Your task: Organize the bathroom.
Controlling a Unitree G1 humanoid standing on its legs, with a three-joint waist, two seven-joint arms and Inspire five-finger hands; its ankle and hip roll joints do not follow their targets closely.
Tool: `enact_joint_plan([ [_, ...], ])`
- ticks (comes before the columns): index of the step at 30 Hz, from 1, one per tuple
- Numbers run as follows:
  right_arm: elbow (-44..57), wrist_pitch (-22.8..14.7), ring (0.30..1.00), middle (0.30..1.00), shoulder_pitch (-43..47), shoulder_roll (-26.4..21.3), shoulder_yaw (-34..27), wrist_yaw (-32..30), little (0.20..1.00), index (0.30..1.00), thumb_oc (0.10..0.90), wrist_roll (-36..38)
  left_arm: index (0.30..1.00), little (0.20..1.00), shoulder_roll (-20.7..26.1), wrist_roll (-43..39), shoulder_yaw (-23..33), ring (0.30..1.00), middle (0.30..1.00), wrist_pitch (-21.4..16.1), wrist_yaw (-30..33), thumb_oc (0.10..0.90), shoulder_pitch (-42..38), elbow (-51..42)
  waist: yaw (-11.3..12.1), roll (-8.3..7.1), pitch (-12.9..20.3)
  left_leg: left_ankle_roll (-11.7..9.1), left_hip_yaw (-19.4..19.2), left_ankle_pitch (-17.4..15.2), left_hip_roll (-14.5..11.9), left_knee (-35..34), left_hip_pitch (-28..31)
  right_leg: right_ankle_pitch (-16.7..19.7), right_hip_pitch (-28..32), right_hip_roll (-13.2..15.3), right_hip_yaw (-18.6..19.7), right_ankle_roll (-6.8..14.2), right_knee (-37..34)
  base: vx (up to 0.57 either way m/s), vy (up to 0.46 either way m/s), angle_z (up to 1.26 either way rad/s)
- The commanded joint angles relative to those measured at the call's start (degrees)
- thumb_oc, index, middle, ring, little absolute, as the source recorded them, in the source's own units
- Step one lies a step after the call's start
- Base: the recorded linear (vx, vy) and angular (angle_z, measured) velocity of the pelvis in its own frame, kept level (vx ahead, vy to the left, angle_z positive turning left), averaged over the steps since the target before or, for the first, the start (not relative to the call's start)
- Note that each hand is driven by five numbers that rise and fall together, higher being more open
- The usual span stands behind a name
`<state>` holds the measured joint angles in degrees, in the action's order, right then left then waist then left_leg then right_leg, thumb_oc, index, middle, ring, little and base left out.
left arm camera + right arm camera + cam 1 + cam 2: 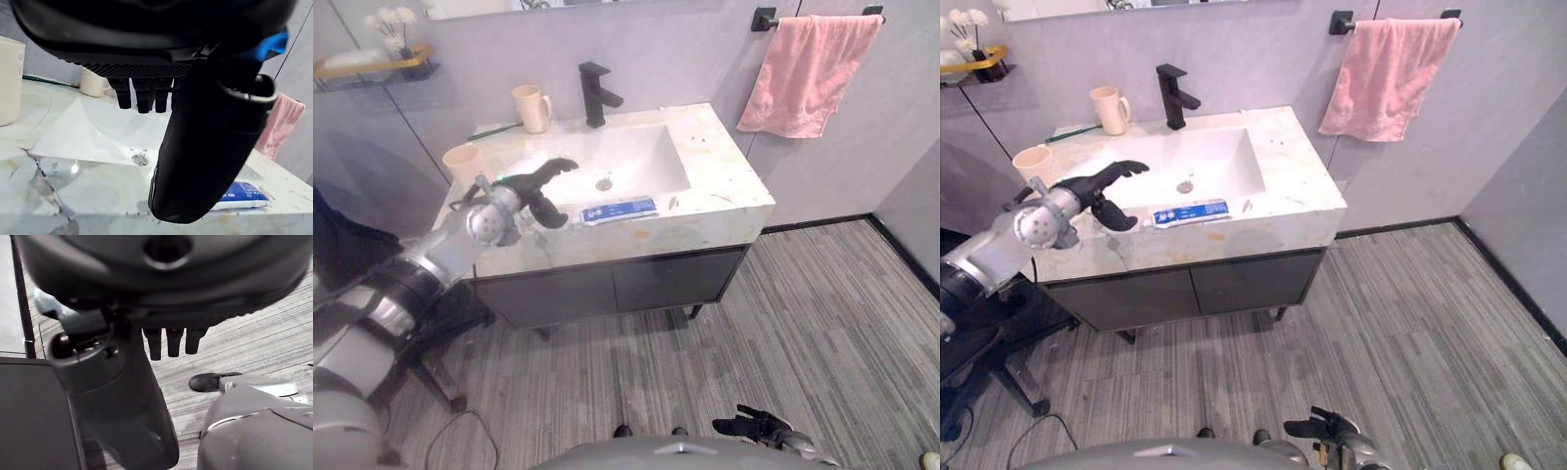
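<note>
A blue and white toothpaste tube (620, 210) lies flat on the marble counter (724, 186), along the front edge just before the sink basin (626, 157). My left hand (524, 192) hovers over the counter's left side, a short way left of the tube, open, with fingers spread toward the basin and holding nothing. In the left wrist view the tube (243, 193) shows past the thumb (205, 147). A pink cup (462, 162) stands at the counter's left edge behind the hand. My right hand (754, 426) hangs beside my body, open and empty.
A cream mug (532, 108) and a green toothbrush (494, 128) are at the back left, beside the black faucet (595, 93). A pink towel (808, 73) hangs on a wall bar at right. A shelf (372, 67) with flowers is at upper left.
</note>
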<state>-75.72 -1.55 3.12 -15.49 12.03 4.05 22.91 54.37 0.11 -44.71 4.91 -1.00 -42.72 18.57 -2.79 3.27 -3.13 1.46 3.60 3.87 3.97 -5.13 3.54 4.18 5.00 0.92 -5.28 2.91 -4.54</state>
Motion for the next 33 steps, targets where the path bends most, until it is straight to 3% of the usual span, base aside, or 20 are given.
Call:
enact_joint_plan([
  [1,-1.29,-0.36,0.9,0.9,1.36,-1.54,0.31,0.06,0.9,0.9,0.8,-0.9,0.9,0.9,-1.0,0.21,7.79,0.9,0.9,-4.25,2.28,0.8,-5.3,3.91,1.3,0.07,1.13,1.16,-4.63,-1.9,0.97,0.37,2.05,1.78,-2.29,0.15,0.52,2.48,-0.46,0.01,-0.033,0.0],
  [33,-2.04,-0.31,0.9,0.9,1.91,-0.11,2.08,-0.04,0.9,0.9,0.8,-0.47,0.9,0.9,-10.13,-0.29,9.76,0.9,0.9,-4.66,5.63,0.8,-0.17,0.55,1.31,-0.3,1.03,0.42,-4.6,-2.89,0.16,2.33,1.98,0.18,-0.9,0.04,-0.5,1.35,-0.46,0.0,-0.016,0.01],
])
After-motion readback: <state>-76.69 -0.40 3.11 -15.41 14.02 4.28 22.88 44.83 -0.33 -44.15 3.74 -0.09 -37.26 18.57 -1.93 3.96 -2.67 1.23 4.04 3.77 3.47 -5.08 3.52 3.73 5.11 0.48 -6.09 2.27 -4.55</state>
